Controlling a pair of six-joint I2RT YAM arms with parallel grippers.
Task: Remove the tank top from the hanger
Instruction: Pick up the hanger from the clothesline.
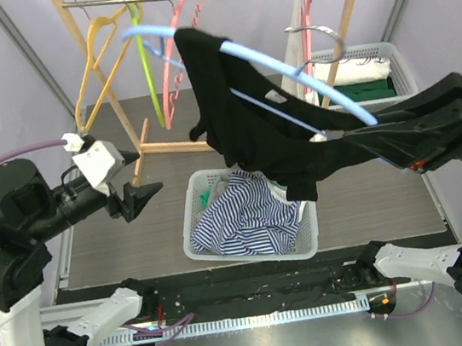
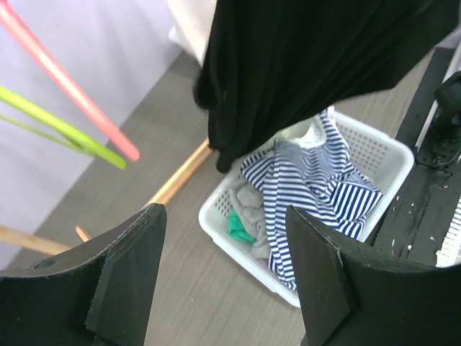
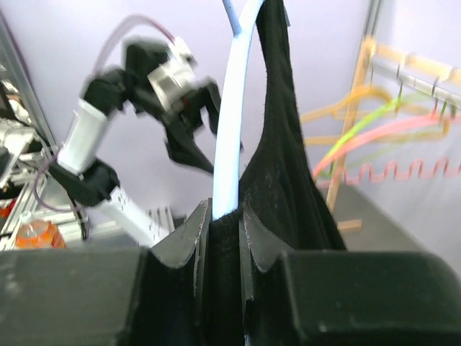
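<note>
Two grippers work by the basket [image 1: 193,223]: the left gripper [image 1: 135,195] stands wide and empty to its left, while the right gripper [image 1: 330,135], above its right side, is clamped narrow on one end of the hanger [image 1: 285,66], apparently pinching cloth too. The top [image 1: 230,104] hangs on the hanger over the basket
</note>
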